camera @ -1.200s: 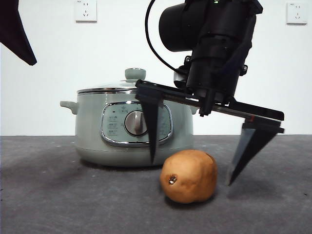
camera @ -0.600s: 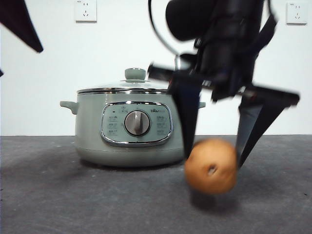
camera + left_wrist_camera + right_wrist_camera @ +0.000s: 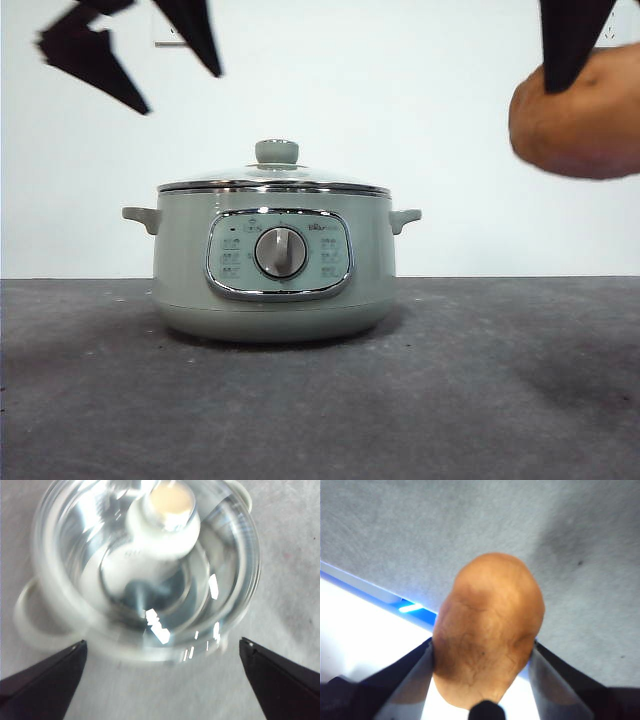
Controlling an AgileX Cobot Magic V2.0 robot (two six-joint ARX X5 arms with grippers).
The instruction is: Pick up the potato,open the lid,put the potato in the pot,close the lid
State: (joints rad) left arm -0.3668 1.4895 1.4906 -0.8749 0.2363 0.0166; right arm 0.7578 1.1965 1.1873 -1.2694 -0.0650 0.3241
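The potato (image 3: 580, 115) hangs high at the right edge of the front view, well above the table. My right gripper (image 3: 482, 652) is shut on the potato (image 3: 487, 630), with one jaw on each side of it. The pale green pot (image 3: 275, 270) stands mid-table with the glass lid (image 3: 272, 184) on it and the green knob (image 3: 277, 152) on top. My left gripper (image 3: 183, 93) is open and empty, above and to the left of the pot. In the left wrist view it (image 3: 162, 641) hovers over the blurred lid (image 3: 220, 580) and knob (image 3: 167, 517).
The pot has two small side handles (image 3: 140, 216) and a grey dial (image 3: 280, 252) facing the front. The grey table (image 3: 480, 400) spreads around the pot. A white wall stands behind.
My right gripper shut on the potato and lifted it off the table, up and to the right. My left gripper moved in over the pot from the top left.
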